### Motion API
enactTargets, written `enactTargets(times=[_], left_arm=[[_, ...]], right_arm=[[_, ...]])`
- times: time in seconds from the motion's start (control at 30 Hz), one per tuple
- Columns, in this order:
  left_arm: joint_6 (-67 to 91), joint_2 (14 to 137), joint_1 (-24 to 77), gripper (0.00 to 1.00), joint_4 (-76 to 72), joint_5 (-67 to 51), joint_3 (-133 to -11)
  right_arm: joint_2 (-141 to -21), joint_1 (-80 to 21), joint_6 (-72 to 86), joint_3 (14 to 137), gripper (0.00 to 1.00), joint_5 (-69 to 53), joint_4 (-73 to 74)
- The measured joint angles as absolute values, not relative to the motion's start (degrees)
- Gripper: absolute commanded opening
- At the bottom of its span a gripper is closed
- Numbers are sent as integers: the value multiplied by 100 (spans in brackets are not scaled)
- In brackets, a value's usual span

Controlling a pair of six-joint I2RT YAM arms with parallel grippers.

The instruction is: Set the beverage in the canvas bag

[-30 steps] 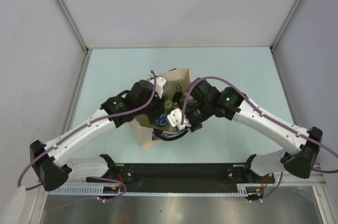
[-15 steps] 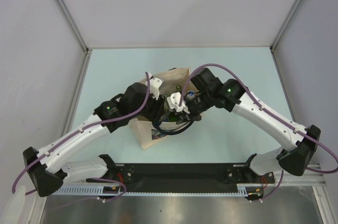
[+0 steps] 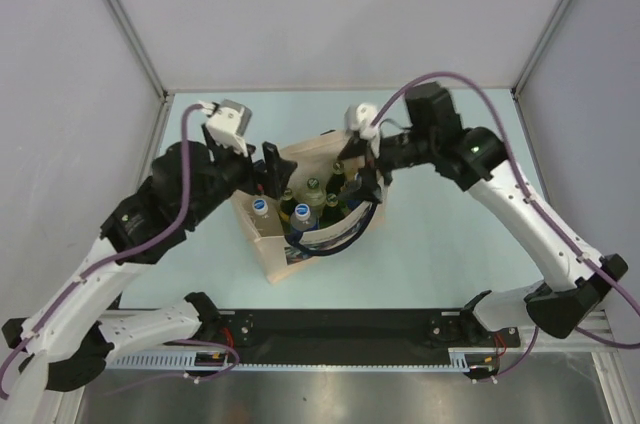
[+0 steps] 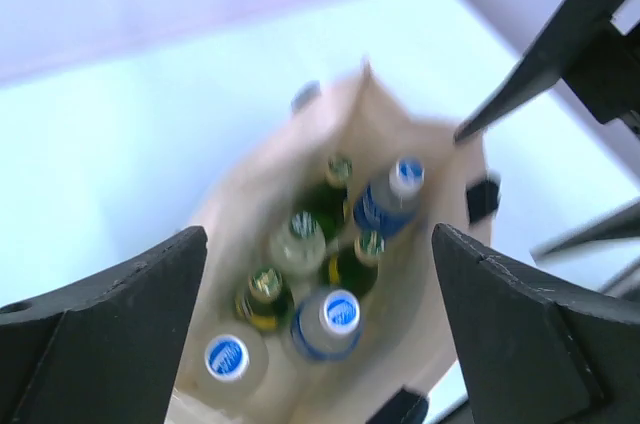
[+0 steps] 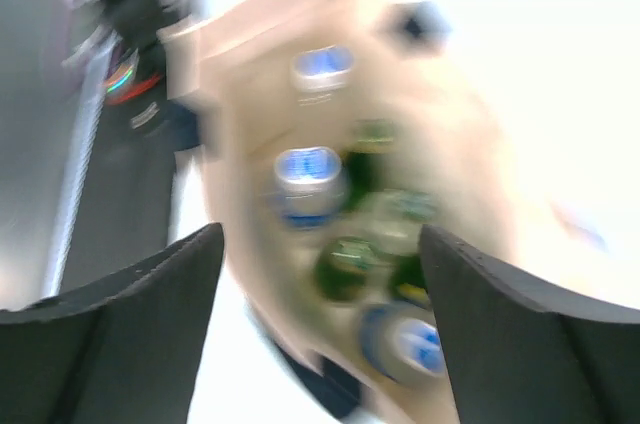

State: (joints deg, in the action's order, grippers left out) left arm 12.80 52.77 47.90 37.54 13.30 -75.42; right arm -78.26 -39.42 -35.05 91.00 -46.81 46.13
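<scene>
- Top external view: bottles (image 3: pixel 300 212) stand upright inside the bag (image 3: pixel 262 244) at centre frame. They are packed close, so they prop one another, and the beverage looks already placed.
- The bag sits upright on the worktop (image 3: pixel 450 144) with its mouth gaping upward.
- The left tool (image 3: pixel 272 169), upper left of the mouth, is spread wide and grips nothing.
- The right tool (image 3: pixel 365 179), upper right, is likewise wide and empty. Both probably sit clear of the rim to avoid tipping the bag.

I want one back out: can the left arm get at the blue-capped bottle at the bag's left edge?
Probably yes: the left gripper hangs open above the open-topped canvas bag, and that bottle stands uncovered.
</scene>
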Motion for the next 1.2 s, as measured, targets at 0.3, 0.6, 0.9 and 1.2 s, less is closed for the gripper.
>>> enactTargets(times=[0.3,0.6,0.9,1.2], left_arm=[[1260,5483,4552,100,3778,2375,-8917],[1409,5710,2716,100,4202,2108,-9168],[1446,5557,2335,100,4346,1763,-9102],[1496,5295,2283,100,4377,1667,-8882]], right_arm=[[-7336,-1194,-849,9301,100,-3721,3087],[-7328,615,445,9303,100,-792,3197],[-7328,913,489,9301,100,421,3614],[-7328,913,346,9301,100,558,3623]])
